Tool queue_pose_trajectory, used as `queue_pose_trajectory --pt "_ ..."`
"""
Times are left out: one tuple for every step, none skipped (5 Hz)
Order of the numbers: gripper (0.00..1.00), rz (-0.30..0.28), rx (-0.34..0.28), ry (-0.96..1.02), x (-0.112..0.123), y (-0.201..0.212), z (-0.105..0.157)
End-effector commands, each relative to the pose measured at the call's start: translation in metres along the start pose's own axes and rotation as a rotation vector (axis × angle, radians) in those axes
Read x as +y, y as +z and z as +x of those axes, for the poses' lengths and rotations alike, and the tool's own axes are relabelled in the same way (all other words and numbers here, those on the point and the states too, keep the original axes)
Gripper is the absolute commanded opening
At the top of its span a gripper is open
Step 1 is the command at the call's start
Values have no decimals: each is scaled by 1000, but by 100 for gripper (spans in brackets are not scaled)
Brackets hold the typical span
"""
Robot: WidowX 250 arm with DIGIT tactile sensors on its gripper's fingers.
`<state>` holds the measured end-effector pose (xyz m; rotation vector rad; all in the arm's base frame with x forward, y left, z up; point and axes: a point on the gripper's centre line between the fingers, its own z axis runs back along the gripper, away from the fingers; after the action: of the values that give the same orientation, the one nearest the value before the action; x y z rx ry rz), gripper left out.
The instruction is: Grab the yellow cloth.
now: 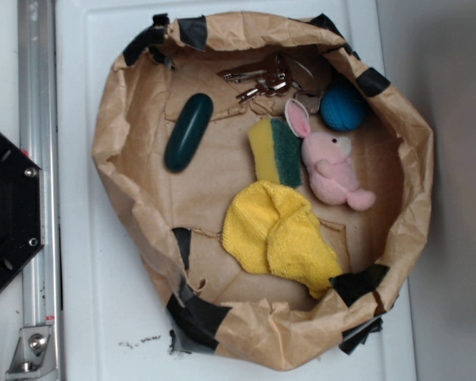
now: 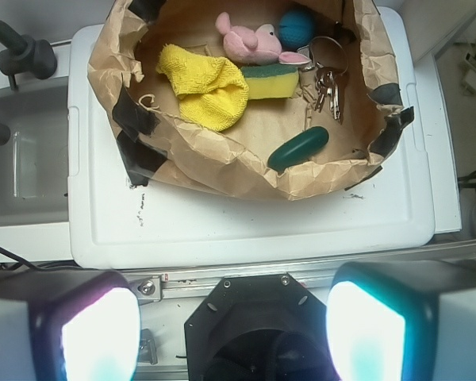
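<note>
The yellow cloth (image 1: 279,236) (image 2: 206,86) lies crumpled on the floor of a rolled-down brown paper bag (image 1: 123,111) (image 2: 222,171), far ahead of the claw (image 2: 232,329) and a little to its left in the wrist view, untouched. The claw hangs well back from the bag, above the black base plate (image 2: 242,325); its two fingers (image 2: 83,333) stand wide apart at the bottom corners of that view, holding nothing. Just beyond the cloth, touching its edge, is a yellow sponge with a green face (image 1: 276,151) (image 2: 271,81), and a pink plush bunny (image 1: 332,163) (image 2: 252,41) leans against the sponge's far side. A blue ball (image 1: 343,106) (image 2: 296,27) sits beyond the bunny. Ahead-right of the claw lie a bunch of keys on a ring (image 1: 266,79) (image 2: 327,79) and, nearer, a dark green oblong case (image 1: 188,132) (image 2: 299,149). The bag stands on a white plastic lid (image 1: 87,302) (image 2: 246,226)
</note>
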<state>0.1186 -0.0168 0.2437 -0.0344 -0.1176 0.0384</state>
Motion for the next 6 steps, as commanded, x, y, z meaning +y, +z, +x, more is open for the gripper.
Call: queue_pose_trajectory --pt "100 0 0 0 0 0 0" --pt "100 1 -18 173 16 -55 44" --pt "100 -47 -94 283 30 -86 92" --pt "100 -118 -128 321 33 -115 116" --pt "100 -169 -87 343 16 -154 141" --pt "100 -234 -4 264 -23 -184 138"
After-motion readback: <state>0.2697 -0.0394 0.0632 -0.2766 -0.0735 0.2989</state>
